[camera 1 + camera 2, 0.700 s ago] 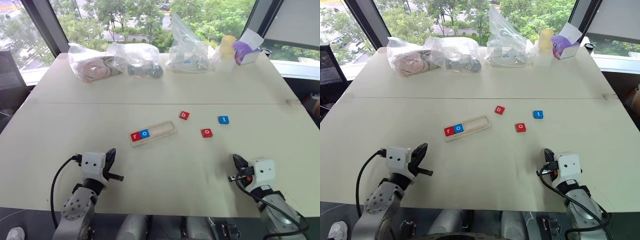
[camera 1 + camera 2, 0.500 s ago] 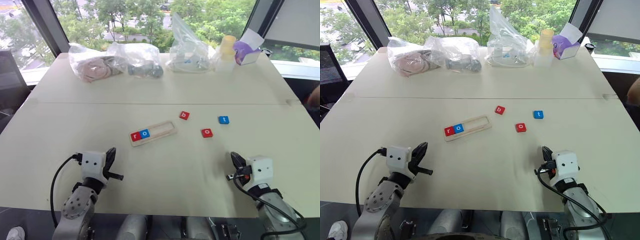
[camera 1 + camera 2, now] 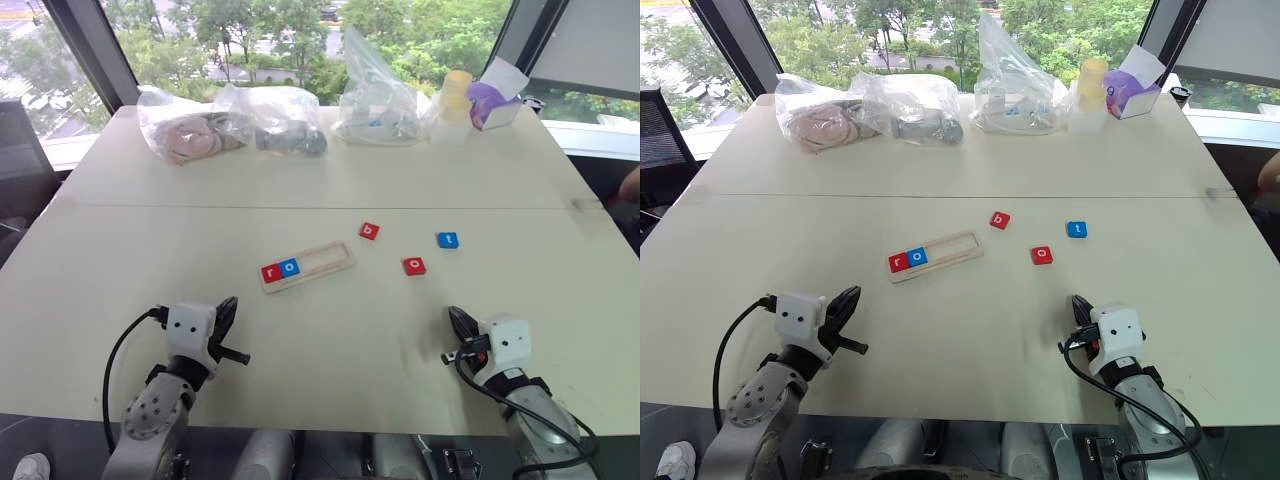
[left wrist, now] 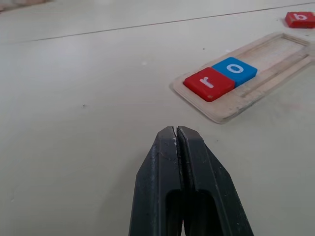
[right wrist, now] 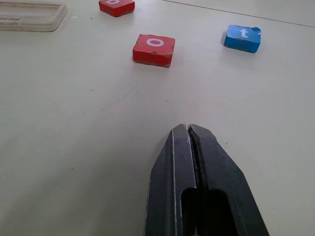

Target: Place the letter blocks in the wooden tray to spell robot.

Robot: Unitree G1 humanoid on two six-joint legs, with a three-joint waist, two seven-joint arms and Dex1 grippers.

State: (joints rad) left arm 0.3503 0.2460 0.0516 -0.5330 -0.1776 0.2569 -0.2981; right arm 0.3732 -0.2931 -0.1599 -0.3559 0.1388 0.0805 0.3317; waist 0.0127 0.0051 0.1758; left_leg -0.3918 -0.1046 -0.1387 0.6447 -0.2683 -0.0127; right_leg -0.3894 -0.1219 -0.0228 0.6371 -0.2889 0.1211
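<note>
The wooden tray (image 3: 322, 263) lies mid-table with a red "r" block (image 3: 271, 272) and a blue "o" block (image 3: 289, 267) in its left end. Loose on the table to its right are a red "b" block (image 3: 369, 231), a red "o" block (image 3: 414, 265) and a blue "t" block (image 3: 448, 240). My left gripper (image 3: 228, 308) hovers near the front edge, shut and empty, short of the tray (image 4: 275, 59). My right gripper (image 3: 455, 318) is shut and empty, pointing toward the red "o" block (image 5: 154, 49) and the blue "t" block (image 5: 242, 38).
Several clear plastic bags (image 3: 230, 120) holding items, a yellow-lidded cup (image 3: 456, 95) and a purple-and-white box (image 3: 494, 100) line the table's far edge. A seam (image 3: 300, 207) crosses the tabletop behind the blocks.
My right gripper has shifted a little left. The left gripper and the blocks have stayed put.
</note>
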